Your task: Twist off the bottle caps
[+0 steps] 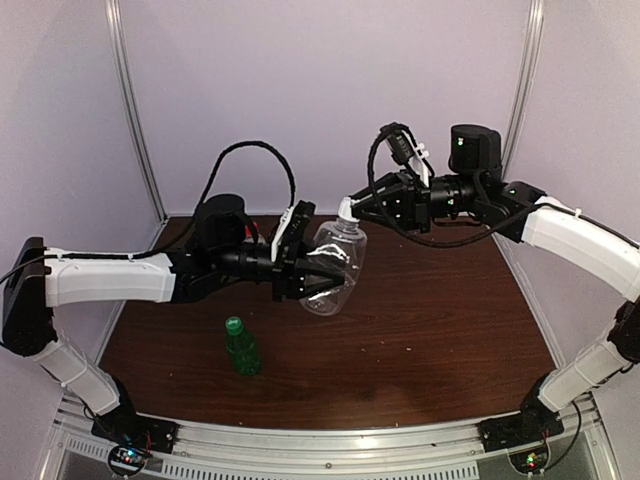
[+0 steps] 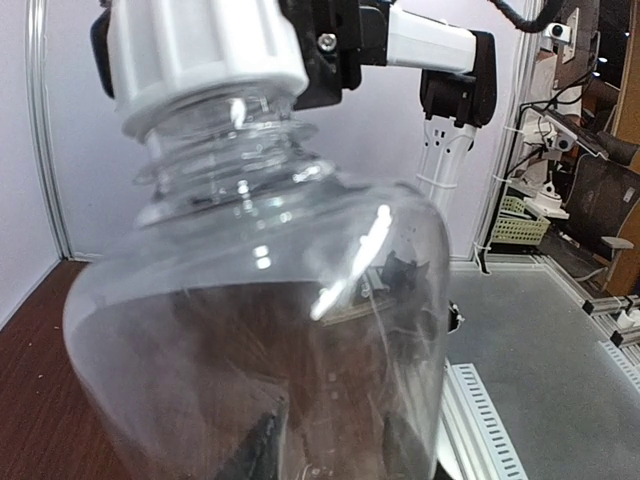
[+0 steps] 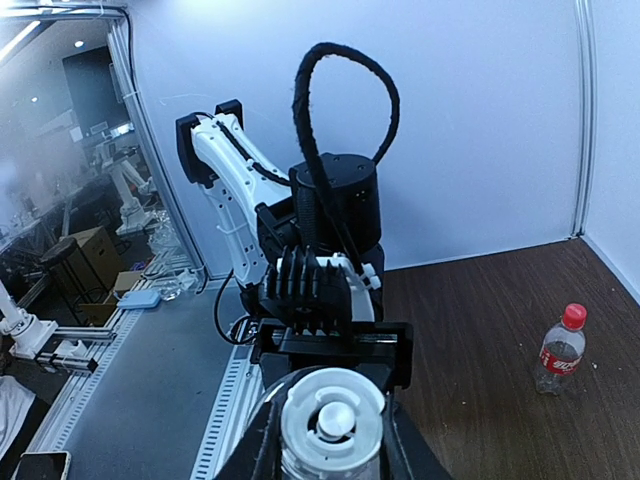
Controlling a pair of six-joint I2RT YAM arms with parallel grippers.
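Clear bottle (image 1: 342, 262) held in mid-air above the worktop (image 1: 450, 320), between the two arms. Its body is clamped from both sides by the left gripper (image 1: 324, 277), whose dark fingers are seen through the plastic in the left wrist view.

The bottle's long axis is tilted. The base points down toward the near-left and the neck rises toward the right arm. The white cap (image 1: 347, 212) is thus presented to the right gripper (image 1: 356, 208), which is closed on it.

In the right wrist view the cap (image 3: 332, 420) is seen end-on between that gripper's fingers (image 3: 262, 445). The gripper's axis is judged to lie well across the bottle's, so that a wrist roll would not turn the cap about the neck. In the left wrist view the cap (image 2: 200, 50) is seated on the threaded neck, with no gap to be made out beneath it.

The green bottle (image 1: 242, 350) stands upright on the worktop near the front left, below the left arm and well apart from the held bottle, with its green cap (image 1: 234, 324) on. A red-capped bottle (image 3: 560, 352) is shown upright on the worktop in the right wrist view, and shows partly behind the left arm in the top external view.

Nothing is seen between gripper and cap. The left arm's cable (image 1: 255, 150) loops clear above the wrist.
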